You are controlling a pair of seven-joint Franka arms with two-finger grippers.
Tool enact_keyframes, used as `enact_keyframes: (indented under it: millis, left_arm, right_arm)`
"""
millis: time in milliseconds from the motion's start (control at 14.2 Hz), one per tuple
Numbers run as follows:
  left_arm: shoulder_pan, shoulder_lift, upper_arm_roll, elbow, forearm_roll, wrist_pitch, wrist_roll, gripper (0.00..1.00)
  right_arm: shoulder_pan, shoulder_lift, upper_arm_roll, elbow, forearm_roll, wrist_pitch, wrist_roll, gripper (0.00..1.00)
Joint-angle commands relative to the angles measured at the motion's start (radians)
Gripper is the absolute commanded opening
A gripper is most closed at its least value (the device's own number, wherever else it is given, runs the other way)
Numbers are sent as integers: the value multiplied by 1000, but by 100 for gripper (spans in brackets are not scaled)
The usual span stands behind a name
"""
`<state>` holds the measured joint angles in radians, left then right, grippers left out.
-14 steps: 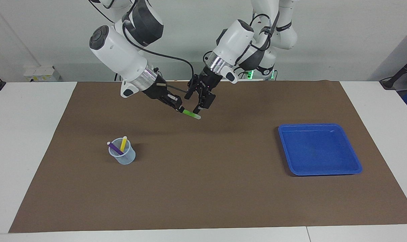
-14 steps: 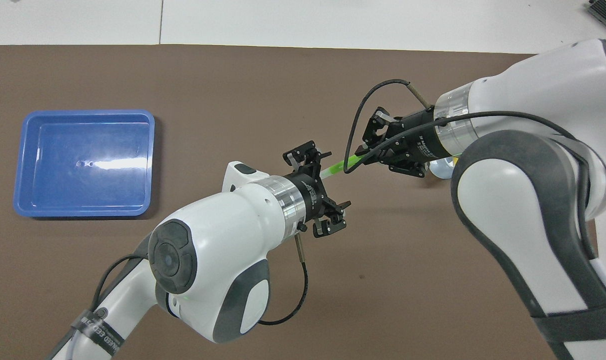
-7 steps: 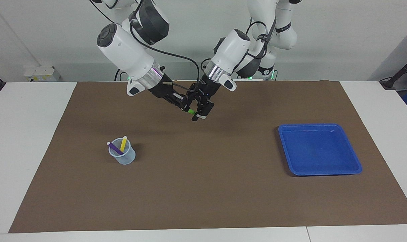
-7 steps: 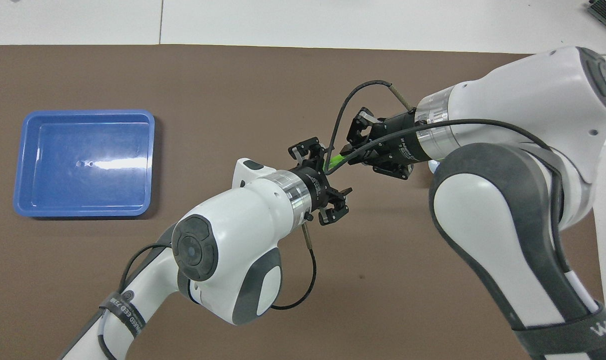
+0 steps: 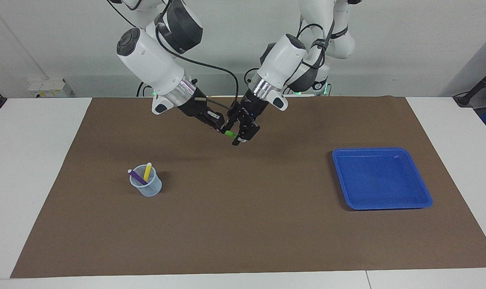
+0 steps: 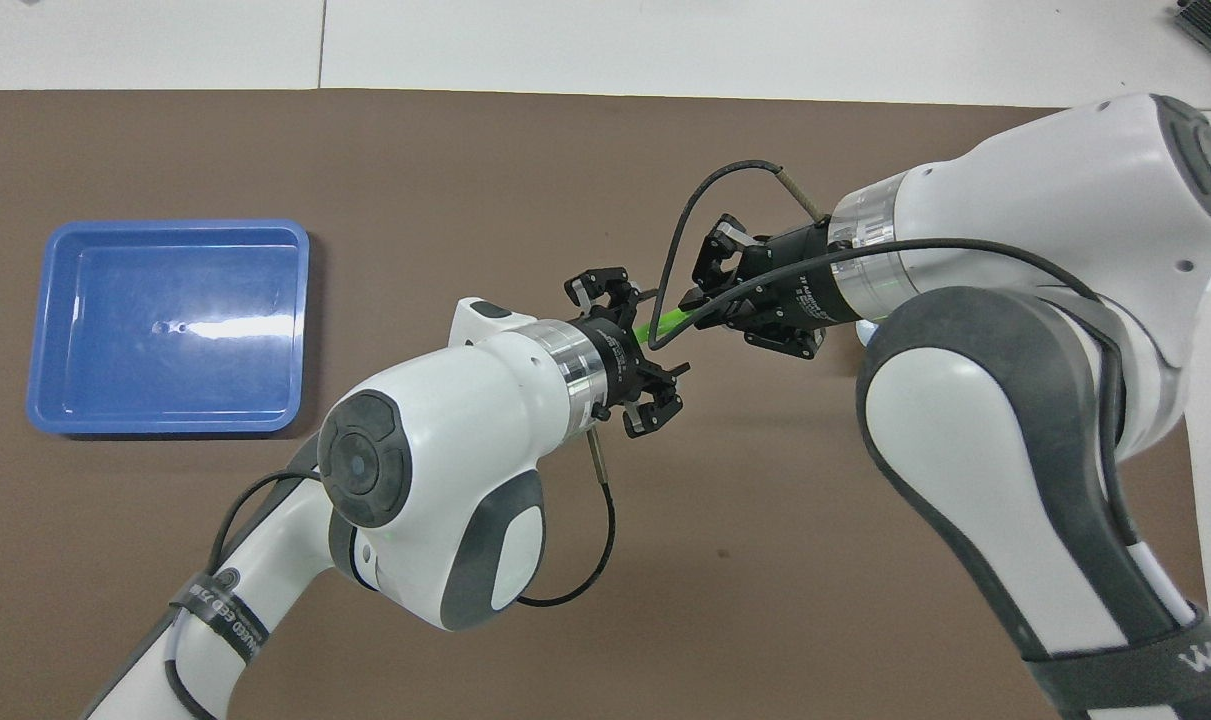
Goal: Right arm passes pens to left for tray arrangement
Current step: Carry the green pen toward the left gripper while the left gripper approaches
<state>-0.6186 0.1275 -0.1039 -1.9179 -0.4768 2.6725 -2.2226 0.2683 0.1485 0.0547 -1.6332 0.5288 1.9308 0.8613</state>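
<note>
Above the brown mat (image 5: 243, 224), well up from the blue tray (image 5: 421, 200) and toward the robots from it, we have both grippers meeting on the green pen (image 5: 228, 133). Our right gripper (image 5: 218, 127) is clamped on one end of that pen; our left gripper (image 5: 241, 135) has its fingers around the pale end, though whether they have pinched it or only bracket it we cannot tell. So the step in hand, as we judge it, is the handover itself — first of three. Next we need the left gripper to grip firmly before the right lets go, then a carry over to the tray. Purple pen (image 5: 137, 177) and yellow pen (image 5: 147, 171) stand in the translucent cup (image 5: 146, 188) — well apart from the tray, toward the right arm's end of the surface.
</note>
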Motion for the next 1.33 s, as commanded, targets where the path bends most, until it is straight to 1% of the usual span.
enact_keyframes:
  millis: [0, 70, 281, 351, 562, 632, 842, 1053, 1193, 1264]
  left_arm:
    - [5, -15, 0, 0, -2, -36, 14, 69]
    - [3, -15, 0, -1, -2, -34, 14, 62]
    - [10, -15, 0, -1, -2, -37, 30, 37]
    - [10, -15, 0, -1, -2, -39, 35, 35]
    - [23, -28, 1, 5, -2, -92, 66, 34]
    - [42, -32, 0, 5, -2, -100, 70, 34]
    - [42, -34, 0, 5, -2, -100, 72, 34]
    - [36, -32, 0, 4, -2, -91, 72, 26]
    - [34, -32, 0, 4, -2, -85, 69, 26]
    - [34, -32, 0, 4, -2, -85, 70, 31]
  right_arm:
    - [-1, -24, 1, -30, 25, 25, 7, 7]
    - [-1, -24, 1, -30, 25, 25, 7, 7]
    - [-1, -23, 1, -30, 25, 25, 5, 7]
    - [-1, -23, 1, -30, 25, 25, 5, 7]
    - [-1, -23, 1, -30, 25, 25, 4, 7]
    - [-1, -23, 1, -28, 25, 26, 4, 7]
    - [-1, -23, 1, -28, 25, 25, 4, 7]
    - [-1, -23, 1, -28, 25, 25, 4, 7]
    - [-1, -23, 1, -28, 25, 25, 4, 7]
    - [-1, -23, 1, -28, 25, 25, 4, 7]
